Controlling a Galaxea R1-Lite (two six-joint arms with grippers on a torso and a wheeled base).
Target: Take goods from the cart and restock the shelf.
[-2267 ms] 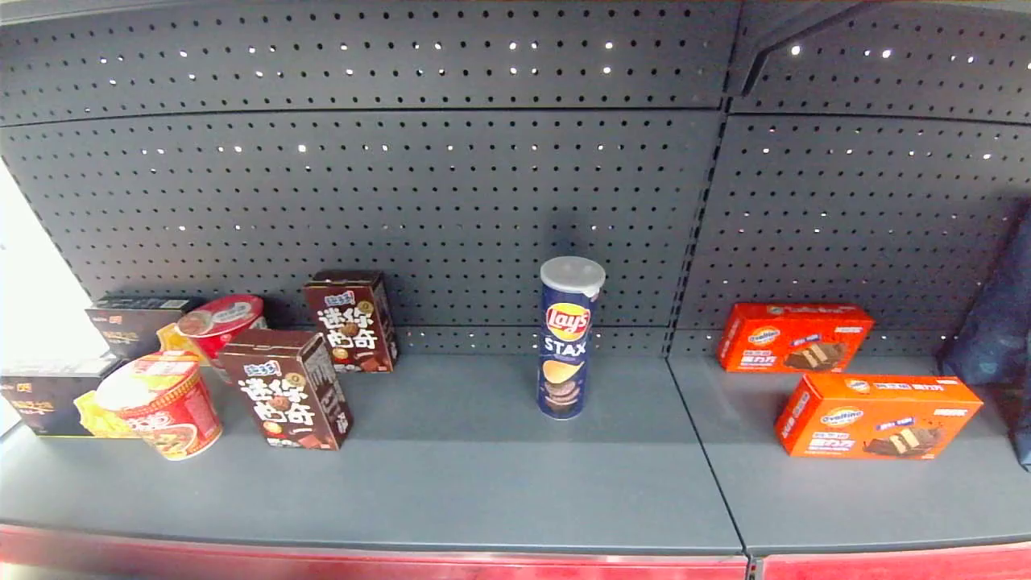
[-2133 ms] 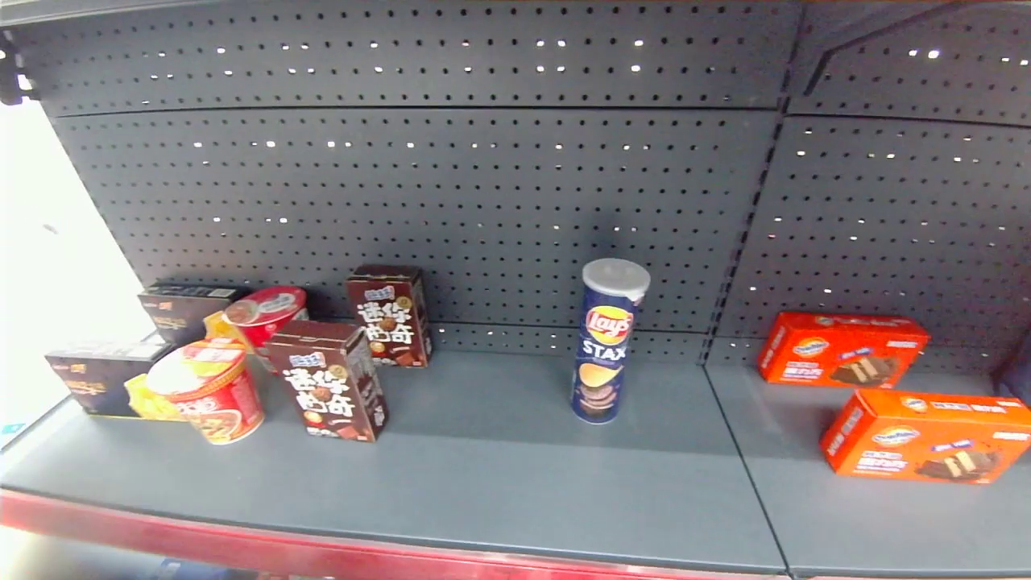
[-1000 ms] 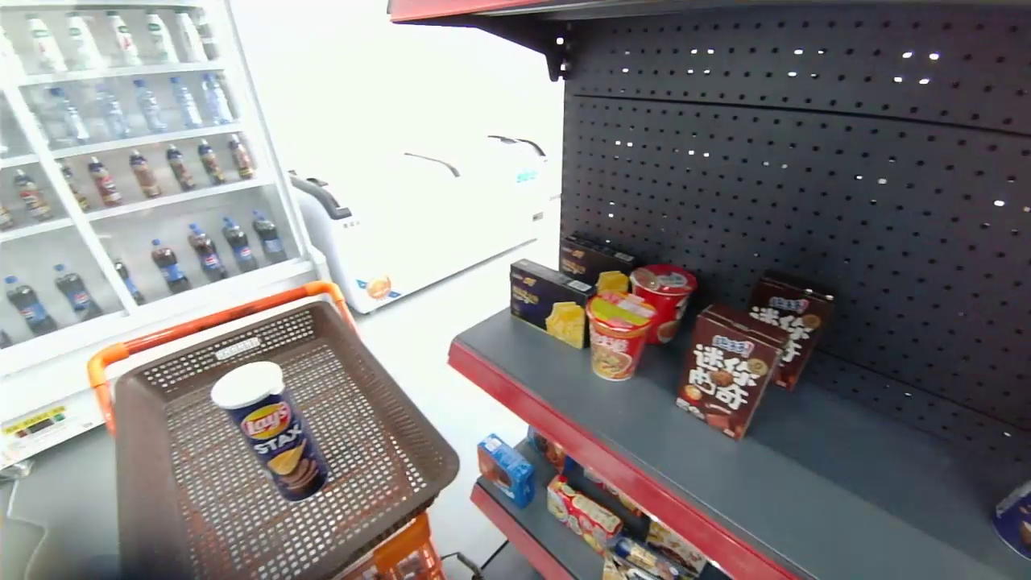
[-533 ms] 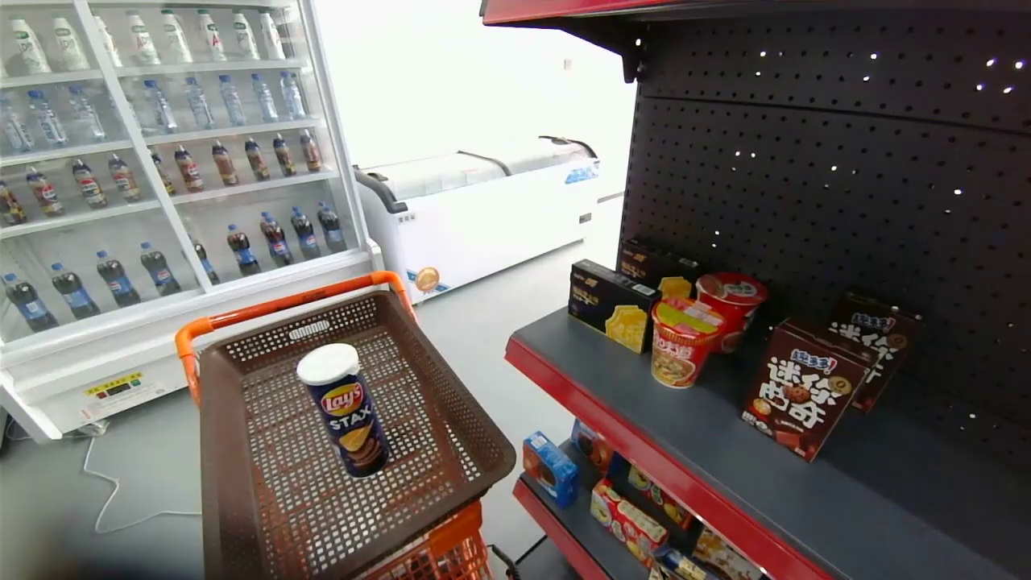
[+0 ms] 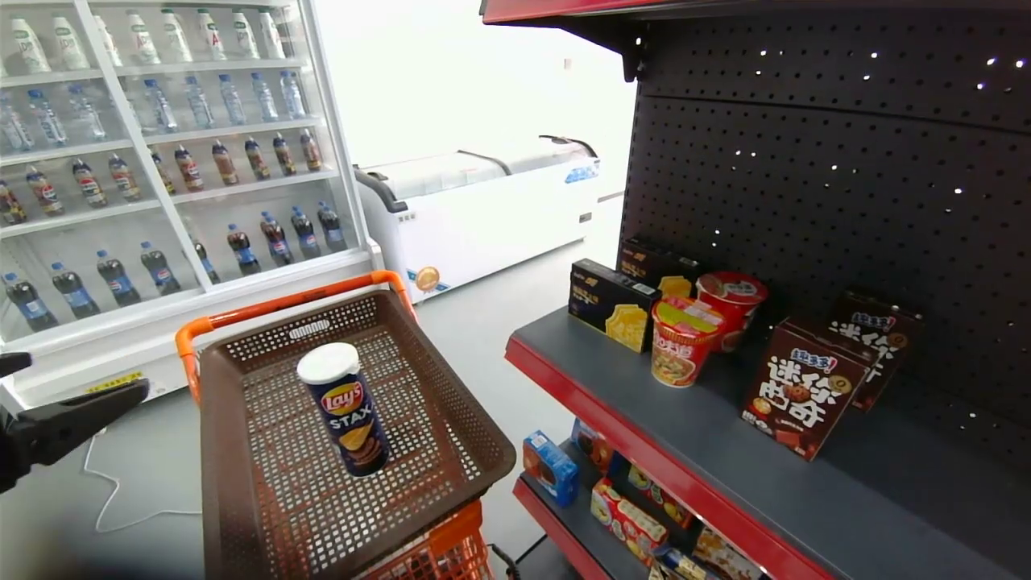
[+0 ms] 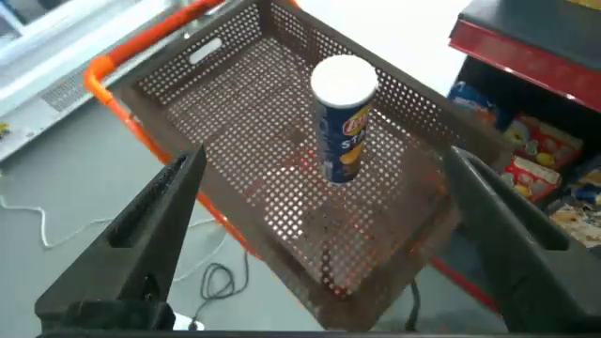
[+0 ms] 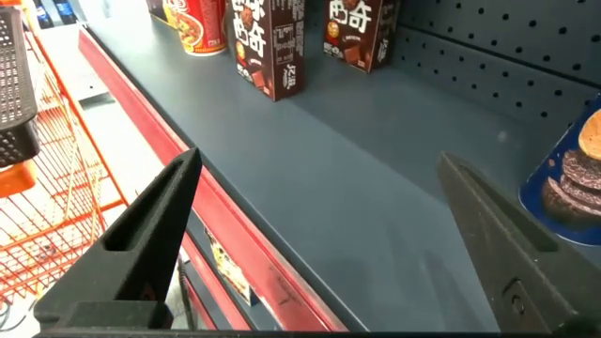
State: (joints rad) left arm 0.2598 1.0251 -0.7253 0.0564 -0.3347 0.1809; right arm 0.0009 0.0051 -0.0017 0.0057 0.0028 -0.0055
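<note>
A blue chips can [image 5: 342, 407] with a white lid stands upright in the brown mesh cart basket [image 5: 242, 499]. In the left wrist view the same can [image 6: 343, 117] stands beyond my left gripper [image 6: 326, 160], whose fingers are spread wide and hold nothing. From the head, the left gripper [image 5: 84, 374] sits left of the cart, apart from it. My right gripper [image 7: 319, 161] is open and empty over the grey shelf board [image 7: 376, 235], near its red front edge. A second chips can [image 7: 577, 178] stands on that shelf.
The shelf [image 5: 644, 451] carries black boxes [image 5: 612, 302], cup noodles [image 5: 681, 342] and brown snack boxes [image 5: 805, 387] along a perforated back wall. The cart has an orange handle [image 5: 282, 306]. A drinks cooler [image 5: 161, 161] and a chest freezer [image 5: 483, 209] stand behind. Lower shelves hold more goods.
The head camera swung left from the shelf front to the cart. In the last half second the view held still and my left gripper came in at the left edge.
</note>
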